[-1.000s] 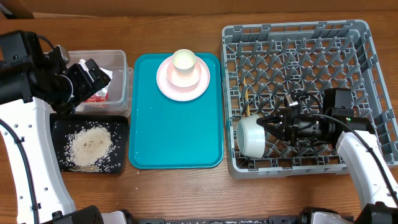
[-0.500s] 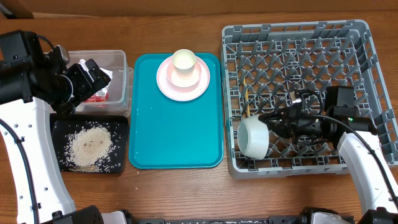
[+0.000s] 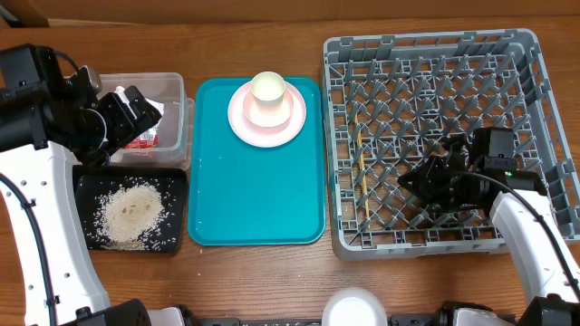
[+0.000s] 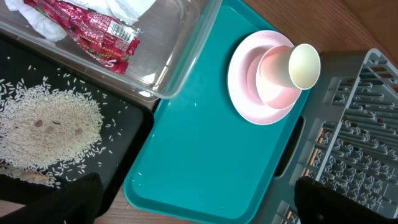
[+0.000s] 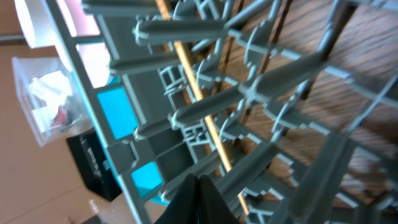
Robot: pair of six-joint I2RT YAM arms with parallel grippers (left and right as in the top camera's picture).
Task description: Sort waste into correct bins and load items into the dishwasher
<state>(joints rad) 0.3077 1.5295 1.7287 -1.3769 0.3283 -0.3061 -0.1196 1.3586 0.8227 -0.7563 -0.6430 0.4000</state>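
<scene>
Cream cup (image 4: 303, 65) in pink bowl (image 4: 270, 86) on plate (image 4: 241, 81)

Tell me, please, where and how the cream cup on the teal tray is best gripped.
Take the cream cup by its rim, coming straight down from above, likely straddling the wall. It stands upright, mouth open, seated in the pink bowl, which hides its lower wall.

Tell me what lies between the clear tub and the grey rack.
The teal tray, carrying a pink plate with a cup on it, as the overhead view shows.
</scene>
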